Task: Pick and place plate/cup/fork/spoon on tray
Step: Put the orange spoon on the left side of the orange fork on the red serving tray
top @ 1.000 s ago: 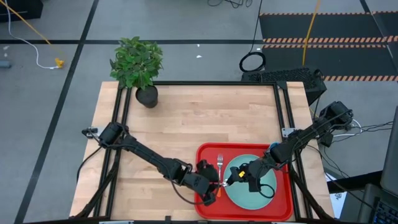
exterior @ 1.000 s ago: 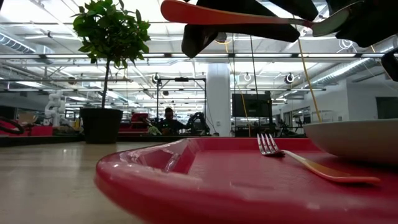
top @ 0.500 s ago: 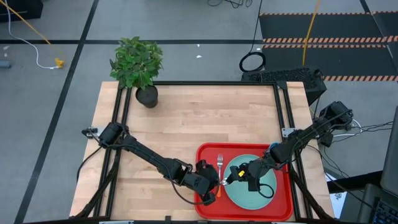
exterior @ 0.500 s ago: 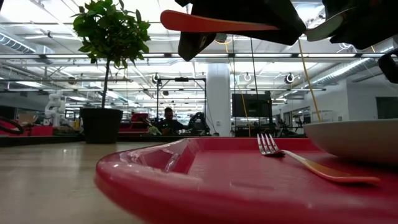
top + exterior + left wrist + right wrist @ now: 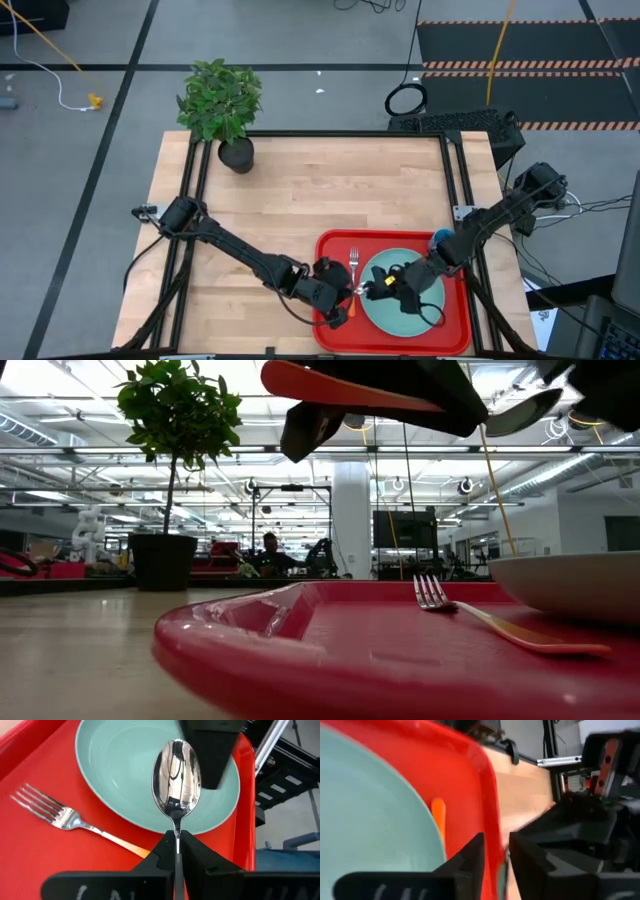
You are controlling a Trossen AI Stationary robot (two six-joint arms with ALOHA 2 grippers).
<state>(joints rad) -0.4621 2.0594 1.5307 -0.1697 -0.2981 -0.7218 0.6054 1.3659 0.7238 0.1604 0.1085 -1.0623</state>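
Left gripper (image 5: 176, 851) pinches spoon (image 5: 176, 775) tight, bowl hanging over plate (image 5: 120, 780), middle of frame. Best move, I think: lower slowly, let go beside fork (image 5: 65, 817) on tray (image 5: 30, 865). Right gripper (image 5: 385, 287) high over plate, fingers slightly apart, empty. Low view shows spoon high in air; only high view shows blue cup (image 5: 441, 238).

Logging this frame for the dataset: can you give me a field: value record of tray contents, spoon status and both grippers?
tray: large red rectangular plastic tray, near right of table
on tray: pale mint-green round plate; orange-handled metal fork lying beside the plate
spoon: silver-bowled orange-handled spoon, held in the air above the tray, bowl over the plate's edge
left gripper: shut on spoon
right gripper: over the plate, empty
cup: small bright-blue cup, mostly hidden by right arm
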